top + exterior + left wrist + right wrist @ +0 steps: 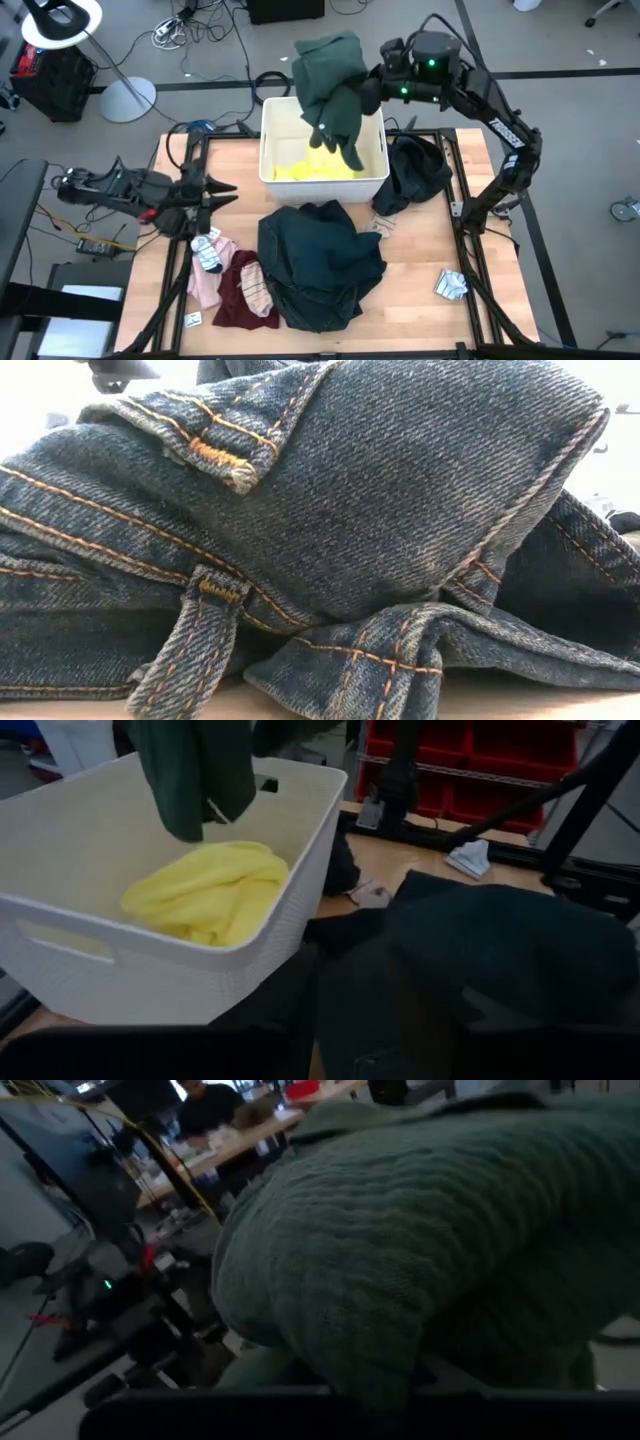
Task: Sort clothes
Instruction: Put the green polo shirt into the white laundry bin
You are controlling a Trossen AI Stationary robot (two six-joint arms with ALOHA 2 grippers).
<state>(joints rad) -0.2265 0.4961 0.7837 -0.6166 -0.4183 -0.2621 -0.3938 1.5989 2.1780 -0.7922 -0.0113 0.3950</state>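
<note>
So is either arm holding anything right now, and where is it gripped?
The right gripper holds the forest green garment by its upper bunched part, dangling over the white bin. The left gripper holds nothing.

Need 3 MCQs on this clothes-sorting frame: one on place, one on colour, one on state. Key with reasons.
1. Where does the forest green garment hang?
A. Over the white bin
B. On the floor
C. Under the dark teal garment

2. What colour is the garment lying inside the bin?
A. Maroon
B. Yellow
C. Black

3. What is the right end effector doing?
A. Open and empty
B. Shut on the forest green garment
C. Resting on the table

Answers:
1 A: the high view shows it dangling above the bin.
2 B: the yellow garment lies on the bin's floor.
3 B: the green fabric hangs from it, lifted clear.
</note>
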